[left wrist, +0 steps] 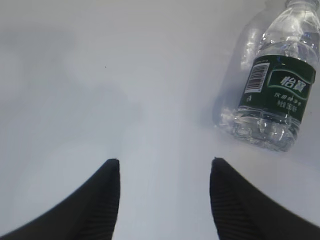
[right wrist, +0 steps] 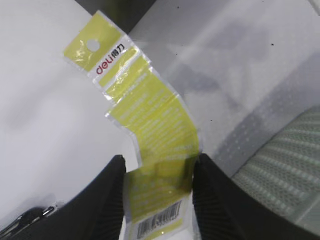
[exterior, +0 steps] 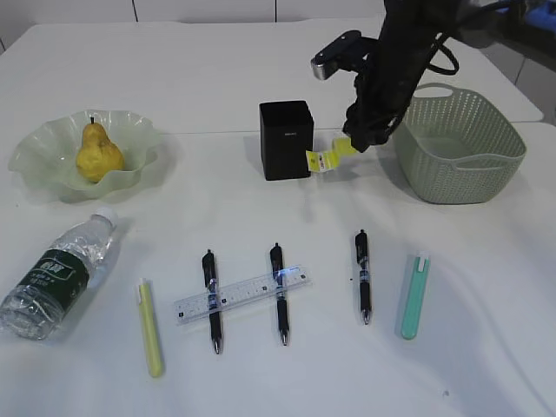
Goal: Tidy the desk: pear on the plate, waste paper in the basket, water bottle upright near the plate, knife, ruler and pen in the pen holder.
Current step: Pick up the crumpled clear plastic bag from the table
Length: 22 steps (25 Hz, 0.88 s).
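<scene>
The right gripper pinches the crumpled yellow-and-white waste paper beside the sage-green lattice basket; it should clear the rim before releasing.

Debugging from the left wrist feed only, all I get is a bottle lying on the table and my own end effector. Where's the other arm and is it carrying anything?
Observer: The right end effector is closed on the waste paper, a yellow and white packaging strip, lifted between the pen holder and the basket.
Operator: Paper over the basket yet?
Observer: No. In the exterior view it hangs just left of the basket's rim, beside the pen holder.
Operator: Pear done?
Observer: Yes, the pear sits in the plate, far left.
Operator: Ruler?
Observer: The ruler lies across two black pens, not in the holder.
</scene>
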Motion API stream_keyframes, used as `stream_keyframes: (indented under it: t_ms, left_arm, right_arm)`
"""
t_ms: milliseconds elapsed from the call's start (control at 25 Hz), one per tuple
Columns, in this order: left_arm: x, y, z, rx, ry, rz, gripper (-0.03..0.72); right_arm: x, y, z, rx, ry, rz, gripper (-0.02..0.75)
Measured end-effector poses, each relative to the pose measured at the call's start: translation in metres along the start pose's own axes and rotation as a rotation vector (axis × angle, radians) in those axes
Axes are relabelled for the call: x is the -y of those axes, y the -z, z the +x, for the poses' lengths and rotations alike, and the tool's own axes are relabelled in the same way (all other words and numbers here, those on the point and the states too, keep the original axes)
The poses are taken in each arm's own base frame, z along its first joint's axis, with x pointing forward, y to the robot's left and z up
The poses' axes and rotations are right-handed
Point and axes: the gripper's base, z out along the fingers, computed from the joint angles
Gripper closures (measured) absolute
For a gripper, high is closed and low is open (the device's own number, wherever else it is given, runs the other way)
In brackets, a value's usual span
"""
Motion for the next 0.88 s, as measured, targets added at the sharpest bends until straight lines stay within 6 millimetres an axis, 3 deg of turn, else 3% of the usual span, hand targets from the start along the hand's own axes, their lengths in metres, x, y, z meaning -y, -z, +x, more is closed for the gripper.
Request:
stream_keyframes:
  t_ms: [400, 880]
  left_arm:
    - [0.000, 0.000, 0.000, 0.000, 0.000, 0.000, 0.287]
    - [0.000, 0.000, 0.000, 0.000, 0.000, 0.000, 0.287]
  right_arm:
    - [0.012, 0.030, 0.004, 0.033, -0.018, 0.045, 0.386]
    - [0.039, 0.054, 0.023, 0.045, -0.102, 0.097, 0.386]
